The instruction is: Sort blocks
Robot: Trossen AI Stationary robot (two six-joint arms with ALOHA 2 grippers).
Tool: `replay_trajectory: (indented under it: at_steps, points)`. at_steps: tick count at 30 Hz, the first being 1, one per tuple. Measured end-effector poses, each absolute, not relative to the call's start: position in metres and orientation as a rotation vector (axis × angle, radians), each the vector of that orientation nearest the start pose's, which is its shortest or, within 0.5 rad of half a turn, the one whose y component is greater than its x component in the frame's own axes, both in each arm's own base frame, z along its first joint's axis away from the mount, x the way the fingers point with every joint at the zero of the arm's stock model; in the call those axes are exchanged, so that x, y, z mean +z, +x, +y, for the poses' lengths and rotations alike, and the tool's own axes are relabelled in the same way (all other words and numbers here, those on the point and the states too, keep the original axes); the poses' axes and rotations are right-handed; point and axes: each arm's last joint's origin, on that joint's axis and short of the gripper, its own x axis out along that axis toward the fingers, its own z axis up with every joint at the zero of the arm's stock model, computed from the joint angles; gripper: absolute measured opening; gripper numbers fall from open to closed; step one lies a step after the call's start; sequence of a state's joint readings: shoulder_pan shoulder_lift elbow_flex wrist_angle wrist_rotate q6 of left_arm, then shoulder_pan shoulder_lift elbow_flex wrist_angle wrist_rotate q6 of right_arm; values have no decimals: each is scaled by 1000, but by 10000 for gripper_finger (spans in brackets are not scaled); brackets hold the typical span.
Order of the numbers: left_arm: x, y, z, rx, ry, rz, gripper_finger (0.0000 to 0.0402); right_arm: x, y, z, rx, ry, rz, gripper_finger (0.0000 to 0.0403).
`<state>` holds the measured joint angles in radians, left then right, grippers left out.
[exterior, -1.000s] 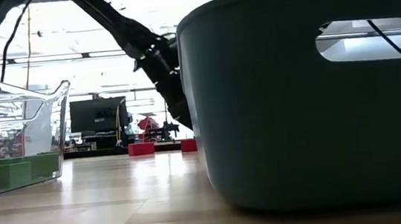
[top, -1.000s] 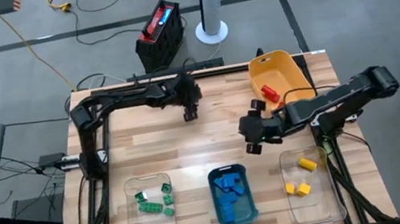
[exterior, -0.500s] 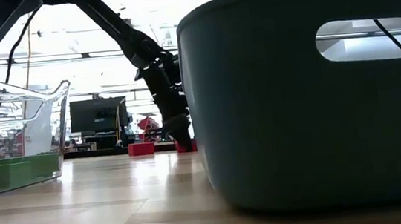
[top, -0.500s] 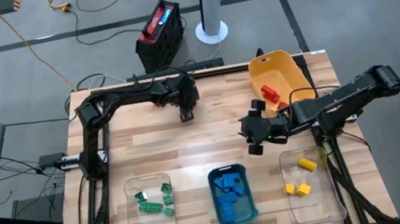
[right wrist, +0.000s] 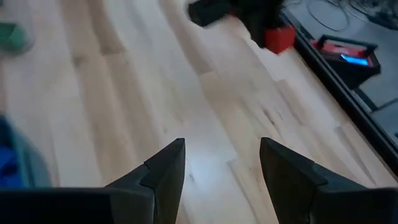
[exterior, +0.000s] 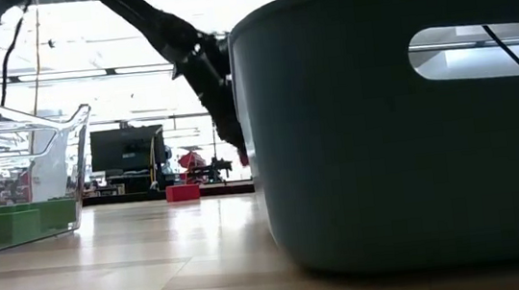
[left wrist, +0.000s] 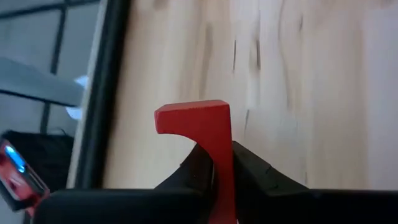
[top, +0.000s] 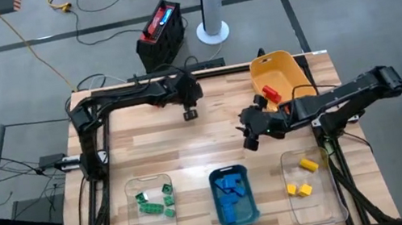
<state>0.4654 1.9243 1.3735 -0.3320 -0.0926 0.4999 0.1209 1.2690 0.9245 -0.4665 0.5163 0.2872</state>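
**Red block lifted, yellow bin next**

Since the earlier frames, the left pincer (top: pixel 190 112) had risen off the far side of the tabletop (top: pixel 214 139), and one of the two red blocks in the low view had gone with it. That red block (left wrist: pixel 202 127) sat clamped between the left fingers, clear of the wood. Another red block (exterior: pixel 182 193) lay on the tabletop. Judging by the red block in the yellow bin (top: pixel 289 71), a level carry there, releasing low, would serve best. The right pincer (right wrist: pixel 222 163) hung open over mid-table, near the likely path.
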Motion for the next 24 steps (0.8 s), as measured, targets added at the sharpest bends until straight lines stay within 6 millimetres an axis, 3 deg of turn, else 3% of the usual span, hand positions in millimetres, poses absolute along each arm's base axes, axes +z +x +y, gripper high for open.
replay_trajectory:
  at_steps: [7, 10, 19, 24]
  points:
    - [245, 366, 167, 269, 336, 793, 31, 266, 260, 8, -525, 67, 649, 216]
    - [252, 360, 157, 189, 312, 717, 37, 268, 261, 11, -546, 57, 614, 216]
    - [244, 320, 119, 96, 260, 464, 33, 267, 264, 23, -624, 13, 528, 216]
    - [239, 302, 100, 46, 224, 404, 38, 281, 272, 19, -652, -17, 386, 216]
